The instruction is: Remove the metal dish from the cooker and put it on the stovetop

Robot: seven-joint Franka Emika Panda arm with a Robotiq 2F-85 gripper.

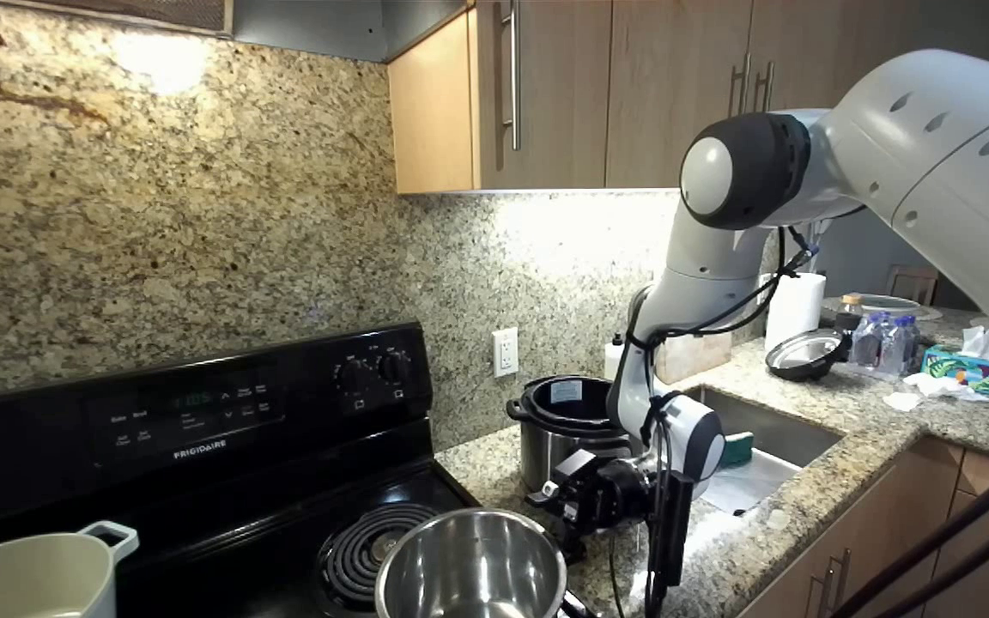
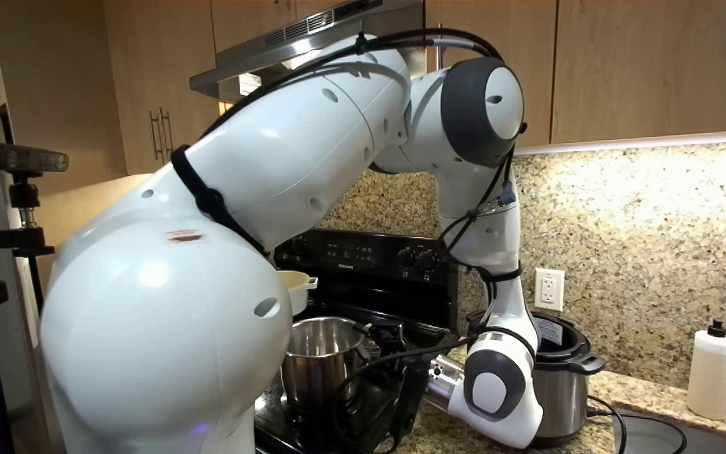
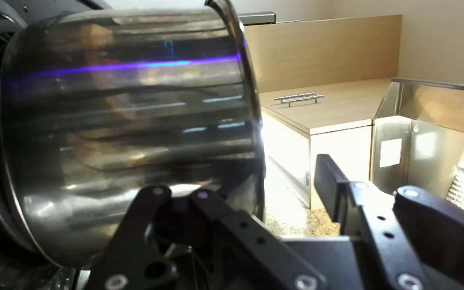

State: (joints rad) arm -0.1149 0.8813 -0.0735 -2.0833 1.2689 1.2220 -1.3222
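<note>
The metal dish [image 1: 470,562] stands upright on the black stovetop [image 1: 263,575], in front of a coil burner. It also shows in the other exterior picture [image 2: 320,372] and fills the left of the wrist view [image 3: 135,121], its base against the dark range top. The cooker [image 1: 542,455] stands open on the counter beside the range; its black inside shows. It also appears behind the arm [image 2: 561,394]. My gripper [image 1: 559,515] is beside the dish's rim, fingers apart, holding nothing. In the wrist view [image 3: 256,185], one finger is close to the dish's outer wall; I cannot tell if it touches.
A cream-white handled pot [image 1: 39,575] sits on the stovetop's left. The range's back panel [image 1: 203,421] rises behind. A sink [image 1: 769,438] lies right of the cooker. A black lid [image 1: 806,354], bottles [image 1: 885,343] and a tissue box [image 1: 975,371] stand farther along the counter.
</note>
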